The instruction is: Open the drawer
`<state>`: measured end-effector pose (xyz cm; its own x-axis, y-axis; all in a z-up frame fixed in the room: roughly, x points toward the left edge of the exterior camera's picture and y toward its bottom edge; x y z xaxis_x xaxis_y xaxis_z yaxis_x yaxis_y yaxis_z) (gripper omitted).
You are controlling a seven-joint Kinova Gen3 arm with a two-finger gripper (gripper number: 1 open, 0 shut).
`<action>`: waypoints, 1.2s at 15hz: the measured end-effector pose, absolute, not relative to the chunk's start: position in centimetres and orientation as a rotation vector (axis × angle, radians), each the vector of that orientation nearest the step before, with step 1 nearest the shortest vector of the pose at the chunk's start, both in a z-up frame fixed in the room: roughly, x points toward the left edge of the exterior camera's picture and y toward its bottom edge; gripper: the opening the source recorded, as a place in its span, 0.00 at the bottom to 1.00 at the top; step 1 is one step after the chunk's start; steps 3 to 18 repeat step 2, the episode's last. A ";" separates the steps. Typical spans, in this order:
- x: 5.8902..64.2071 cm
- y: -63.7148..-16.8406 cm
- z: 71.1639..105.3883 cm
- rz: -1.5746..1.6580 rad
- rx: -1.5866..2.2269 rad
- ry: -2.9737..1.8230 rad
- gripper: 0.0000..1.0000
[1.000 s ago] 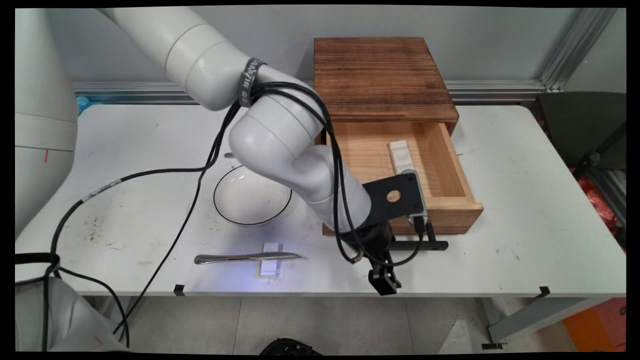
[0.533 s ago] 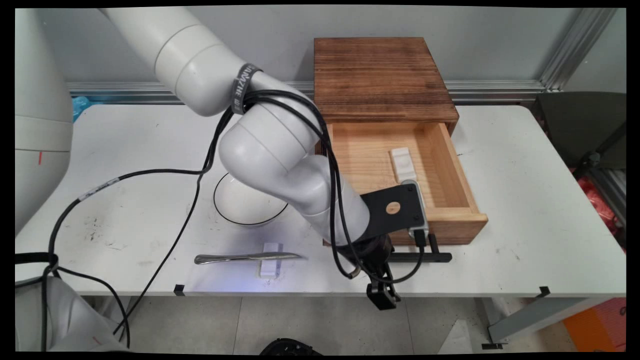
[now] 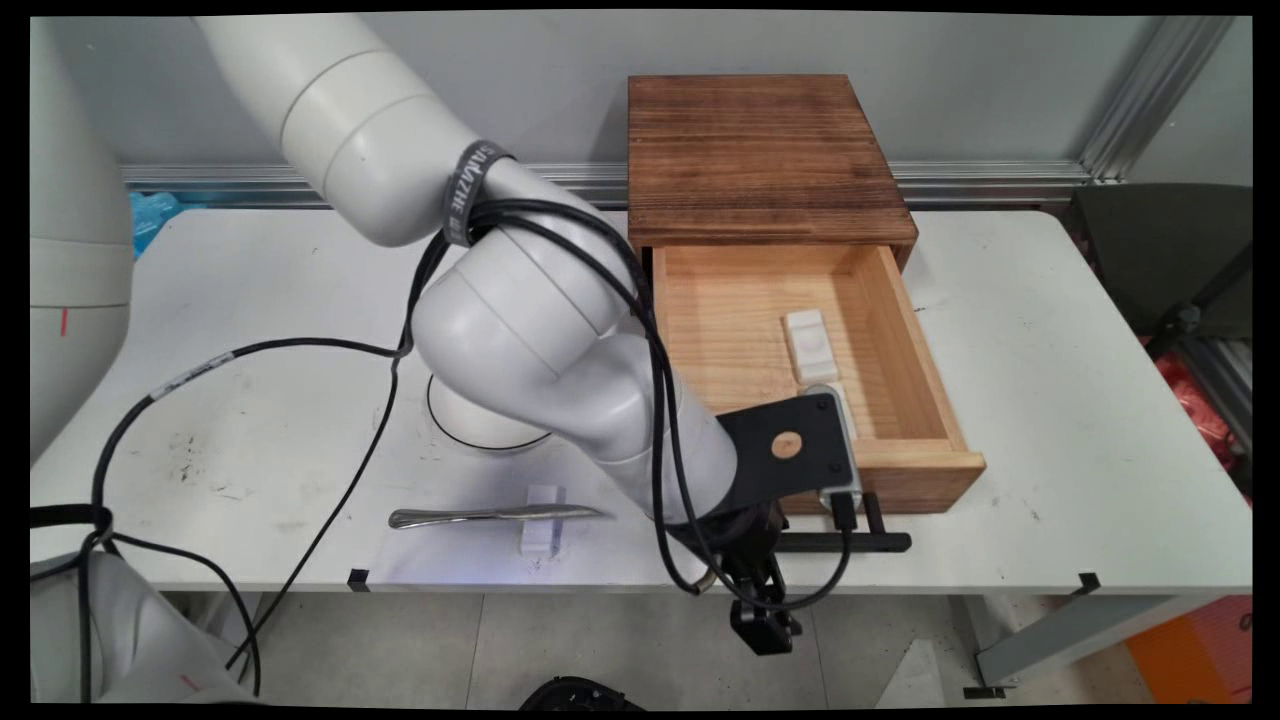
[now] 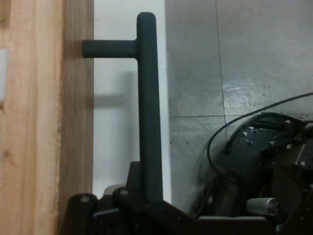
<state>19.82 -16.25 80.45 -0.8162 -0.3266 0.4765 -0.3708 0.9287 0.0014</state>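
Note:
A wooden box (image 3: 760, 150) stands at the back of the table with its drawer (image 3: 905, 475) pulled out toward the near edge. My gripper (image 3: 765, 620) is open around the left end of the drawer's black bar handle (image 3: 860, 542). In the hand view the handle (image 4: 149, 107) runs down into my gripper (image 4: 146, 208), beside the drawer front (image 4: 76, 122). A small white block (image 3: 810, 345) lies inside the drawer, partly behind my wrist mount.
A white bowl (image 3: 470, 425) with a dark rim sits left of the drawer, mostly hidden by the arm. A metal knife (image 3: 495, 516) lies across a small white rest (image 3: 540, 535) near the front edge. Black cables hang from the arm.
The drawer has slid farther out toward the near edge, drawn by my gripper on its handle. The white block rode along inside it. The arm now covers more of the bowl.

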 end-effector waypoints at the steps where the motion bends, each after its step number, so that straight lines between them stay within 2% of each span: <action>1: 19.8 -16.0 80.5 0.124 0.500 -2.603 1.00; 18: 19.7 -15.7 80.6 0.122 0.498 -2.603 1.00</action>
